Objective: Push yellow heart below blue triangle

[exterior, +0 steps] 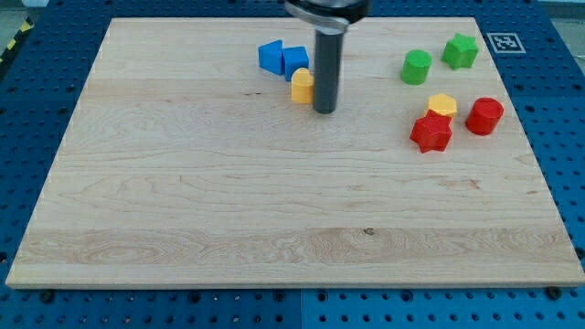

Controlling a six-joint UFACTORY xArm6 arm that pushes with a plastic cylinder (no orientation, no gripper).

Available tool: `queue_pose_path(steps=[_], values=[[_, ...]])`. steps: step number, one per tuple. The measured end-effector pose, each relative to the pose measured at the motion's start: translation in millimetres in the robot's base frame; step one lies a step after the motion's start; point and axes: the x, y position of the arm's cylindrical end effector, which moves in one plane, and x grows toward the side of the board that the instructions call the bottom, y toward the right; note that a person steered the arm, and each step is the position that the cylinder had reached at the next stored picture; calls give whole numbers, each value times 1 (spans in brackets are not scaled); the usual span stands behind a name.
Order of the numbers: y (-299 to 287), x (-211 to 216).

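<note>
The yellow heart point(302, 86) lies near the view's top centre, just below the blue cube point(295, 61). The blue triangle point(270, 57) sits touching the cube's left side, so the heart is below and to the right of the triangle. My tip point(324, 110) stands on the board right beside the heart, at its right and slightly lower, touching or nearly touching it. The rod rises out of the view's top edge.
A green cylinder point(416, 67) and a green star point(461, 51) lie at the top right. Below them sit a yellow hexagon point(442, 105), a red star point(431, 133) and a red cylinder point(484, 116). The wooden board point(274, 228) lies on a blue perforated table.
</note>
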Motion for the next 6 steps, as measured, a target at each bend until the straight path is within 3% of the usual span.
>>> queue_pose_path(steps=[1, 2, 6], values=[[36, 0], [36, -14], [-115, -24]])
